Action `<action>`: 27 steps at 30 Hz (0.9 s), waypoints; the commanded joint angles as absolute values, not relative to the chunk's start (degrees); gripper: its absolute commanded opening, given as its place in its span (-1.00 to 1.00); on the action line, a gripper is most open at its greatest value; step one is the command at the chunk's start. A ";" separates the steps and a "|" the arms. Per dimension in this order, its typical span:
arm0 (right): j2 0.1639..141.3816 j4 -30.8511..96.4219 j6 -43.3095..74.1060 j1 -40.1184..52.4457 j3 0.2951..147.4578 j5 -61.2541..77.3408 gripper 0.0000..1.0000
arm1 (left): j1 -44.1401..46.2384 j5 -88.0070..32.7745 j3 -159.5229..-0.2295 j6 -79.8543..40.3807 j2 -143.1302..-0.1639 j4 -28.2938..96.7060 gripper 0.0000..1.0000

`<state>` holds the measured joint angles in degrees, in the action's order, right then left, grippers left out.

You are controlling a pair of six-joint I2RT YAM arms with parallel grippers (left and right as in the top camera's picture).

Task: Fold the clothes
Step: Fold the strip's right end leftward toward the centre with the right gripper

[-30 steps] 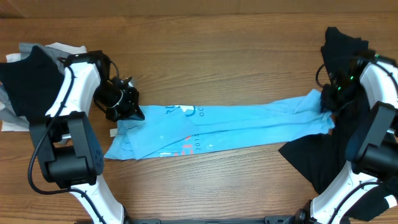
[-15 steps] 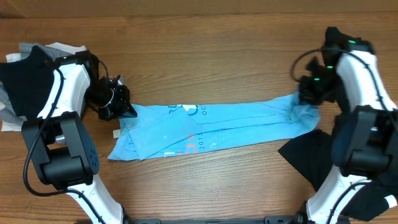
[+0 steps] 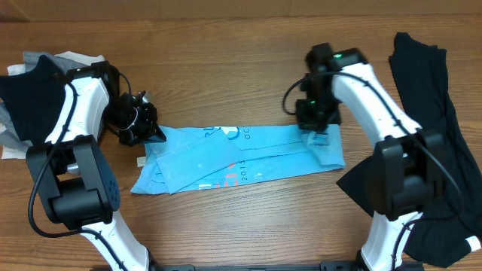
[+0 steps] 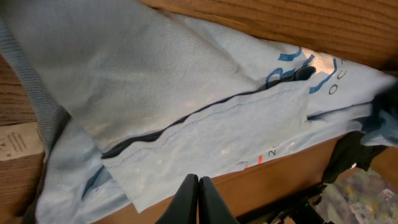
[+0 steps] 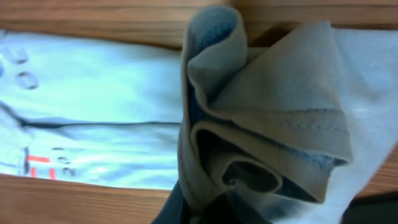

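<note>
The clothes at hand are a light-blue T-shirt [image 3: 226, 154], lying as a long folded strip across the table's middle with white and coral print showing. My right gripper [image 3: 316, 126] is shut on the shirt's right end, which hangs bunched and doubled over the strip. In the right wrist view, folds of the shirt [image 5: 267, 118] fill the space above my right gripper [image 5: 214, 208]. My left gripper [image 3: 156, 134] sits at the shirt's upper-left corner. In the left wrist view the shirt [image 4: 186, 106] spreads ahead of my left gripper [image 4: 198, 186], which is shut with nothing visible between its fingers.
A black garment [image 3: 422, 83] lies along the right side, with more black cloth [image 3: 369, 192] near the front right. A pile of black, grey and white clothes [image 3: 30, 83] sits at the far left. A small white tag [image 3: 140, 160] pokes out by the shirt's left end.
My right gripper has carried the shirt's right end leftward over the strip, shortening it. The left gripper shifted slightly left, then held still.
</note>
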<state>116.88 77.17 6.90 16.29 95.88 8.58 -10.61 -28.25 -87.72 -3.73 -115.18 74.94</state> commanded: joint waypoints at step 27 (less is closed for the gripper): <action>115.02 79.20 4.54 25.12 96.71 17.98 -0.32 | -10.44 -28.12 -88.27 -4.54 -114.21 75.40 -0.87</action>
